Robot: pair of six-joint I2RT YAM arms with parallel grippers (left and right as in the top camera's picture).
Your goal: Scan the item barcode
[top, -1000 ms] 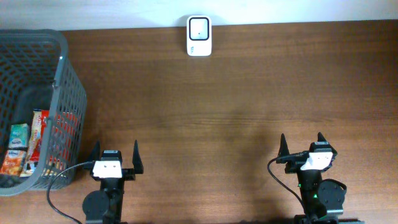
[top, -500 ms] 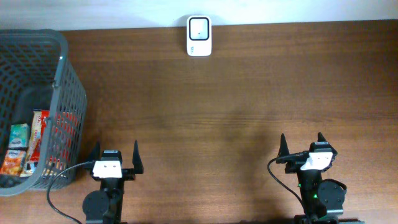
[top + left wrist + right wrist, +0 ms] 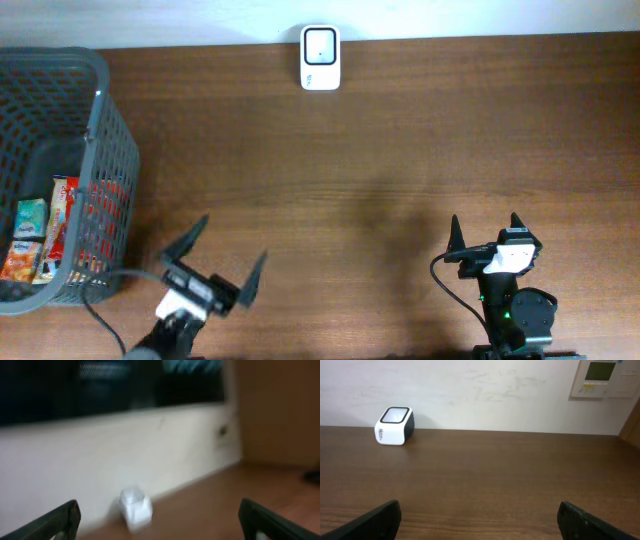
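The brown wooden table [image 3: 400, 150] carries a grey plastic mesh basket [image 3: 100, 120] at its left end. The left gripper [image 3: 235, 237], skewed, and the right gripper [image 3: 485, 220] both gape wide, empty. A white boxy scanner [image 3: 320, 58] sits at the far edge. Colourful snack packets [image 3: 30, 240] lie inside the basket.

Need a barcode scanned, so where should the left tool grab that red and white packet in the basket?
Probably its upper edge, coming straight down from above: the red and white packet seems to stand on edge beside other packets inside the basket, whose walls block any sideways approach.
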